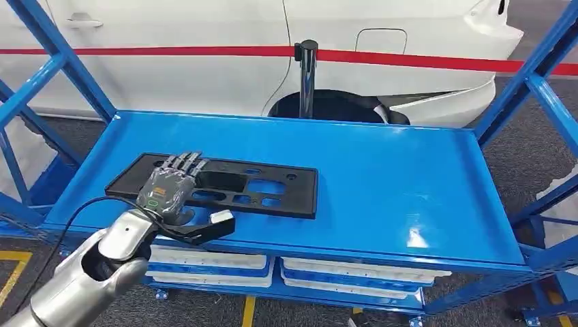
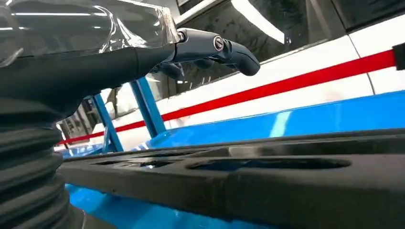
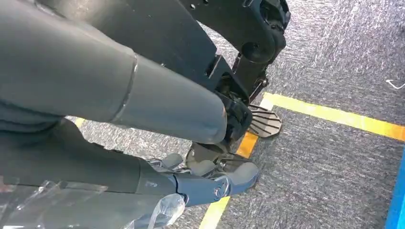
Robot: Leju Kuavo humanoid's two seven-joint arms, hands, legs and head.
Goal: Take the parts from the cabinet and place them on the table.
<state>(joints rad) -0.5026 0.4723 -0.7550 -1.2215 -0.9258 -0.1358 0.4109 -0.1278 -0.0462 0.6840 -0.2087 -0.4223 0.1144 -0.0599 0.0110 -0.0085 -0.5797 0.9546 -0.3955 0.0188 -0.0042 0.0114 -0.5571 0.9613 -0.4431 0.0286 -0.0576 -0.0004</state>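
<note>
A flat black part [image 1: 272, 187] with several cutouts lies on the blue shelf surface [image 1: 395, 177], towards its left front. My left hand [image 1: 170, 187] is over the part's left end, fingers stretched forward and the thumb sticking out to the right near the shelf's front edge. In the left wrist view the fingers [image 2: 215, 47] hover above the part [image 2: 267, 186] with a gap, holding nothing. My right hand [image 3: 200, 186] hangs over the grey floor, fingers loose and empty.
Blue frame uprights [image 1: 61, 61] stand at the shelf's corners. A white car [image 1: 204, 75] and a black post [image 1: 307, 75] with a red belt are behind the shelf. White trays [image 1: 341, 272] sit on the lower level. Yellow floor tape [image 3: 334, 114] runs nearby.
</note>
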